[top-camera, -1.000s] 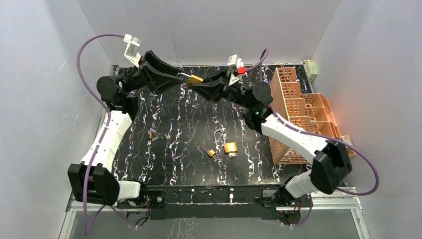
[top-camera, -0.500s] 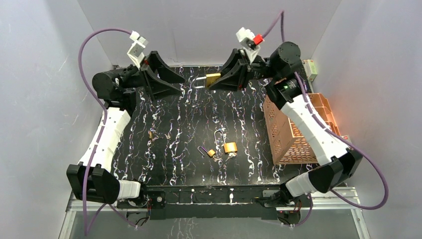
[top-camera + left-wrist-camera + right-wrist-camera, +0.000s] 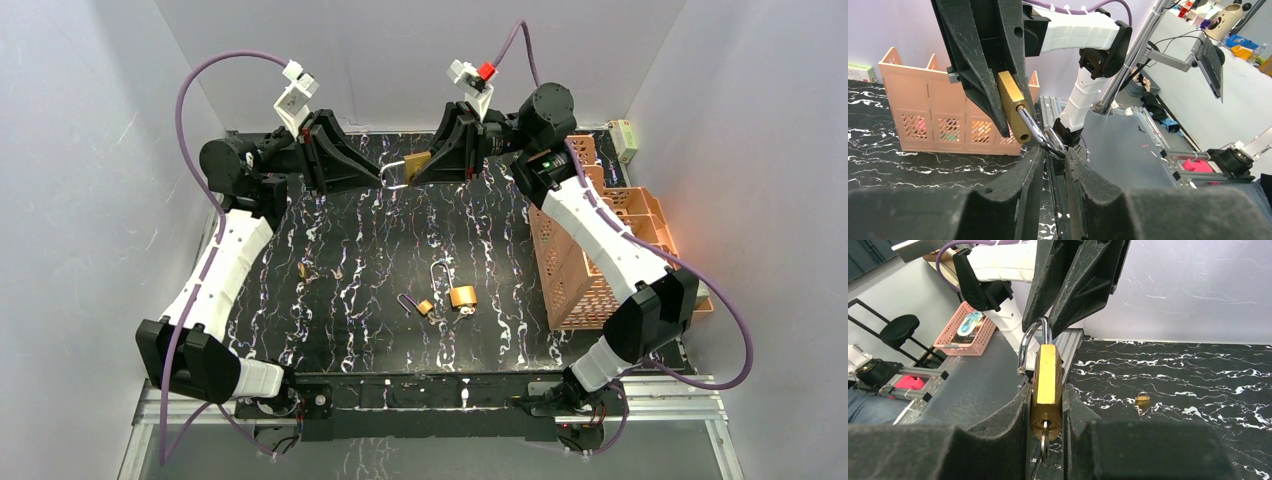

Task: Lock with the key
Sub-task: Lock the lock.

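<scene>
A brass padlock point(image 3: 417, 164) is held in the air over the far edge of the table, between both arms. My right gripper point(image 3: 1047, 390) is shut on the padlock body point(image 3: 1047, 377), with a key point(image 3: 1044, 442) in the keyhole facing the camera. The steel shackle point(image 3: 1029, 342) stands open, its free end out of the body. My left gripper point(image 3: 1054, 150) is closing on the shackle point(image 3: 1040, 135) at its bend. The brass body point(image 3: 1013, 107) shows in the left wrist view between the right fingers. In the top view the left gripper point(image 3: 372, 178) and right gripper point(image 3: 430, 163) face each other.
On the black marbled table point(image 3: 360, 330) lie an open brass padlock point(image 3: 462, 296), a smaller one point(image 3: 425, 307) and a small one at left point(image 3: 303, 270), which also shows in the right wrist view point(image 3: 1142, 399). An orange lattice basket point(image 3: 590, 260) stands at the right.
The right arm carried the padlock right, then slightly back left. The left gripper, earlier apart from it, moved in and is closing on the shackle.
</scene>
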`<state>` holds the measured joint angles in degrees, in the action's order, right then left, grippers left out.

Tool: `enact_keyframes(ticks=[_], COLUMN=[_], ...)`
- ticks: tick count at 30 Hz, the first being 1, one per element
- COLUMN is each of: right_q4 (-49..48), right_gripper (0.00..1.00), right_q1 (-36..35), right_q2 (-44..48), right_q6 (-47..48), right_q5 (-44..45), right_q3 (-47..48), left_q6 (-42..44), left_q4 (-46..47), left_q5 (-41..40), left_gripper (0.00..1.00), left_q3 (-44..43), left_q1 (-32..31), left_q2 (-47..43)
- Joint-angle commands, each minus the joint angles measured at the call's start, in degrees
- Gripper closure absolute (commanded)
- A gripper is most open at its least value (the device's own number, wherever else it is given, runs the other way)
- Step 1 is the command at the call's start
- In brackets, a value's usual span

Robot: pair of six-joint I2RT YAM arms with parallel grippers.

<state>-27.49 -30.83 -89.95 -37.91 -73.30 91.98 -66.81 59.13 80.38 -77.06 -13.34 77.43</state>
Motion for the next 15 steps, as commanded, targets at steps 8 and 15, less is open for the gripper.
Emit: enact_keyframes(ticks=[8, 15], right_q4=[-5.0, -5.0], right_gripper=[1.00, 1.00], right_q1=[-0.1, -0.1], right_q2=[1.8, 1.9], right_q6=[-1.5, -1.8], right_q5=[0.5, 0.0], right_q3=[1.2, 1.4], left_q6=[0.0, -0.7], left_q4=[2.0, 2.1], left_q5=[-0.8, -1.9], left_gripper=[0.67, 0.86], left_q3=[-2.1, -2.8], left_q1=[-0.9, -0.9], left_q2=[0.3, 2.0])
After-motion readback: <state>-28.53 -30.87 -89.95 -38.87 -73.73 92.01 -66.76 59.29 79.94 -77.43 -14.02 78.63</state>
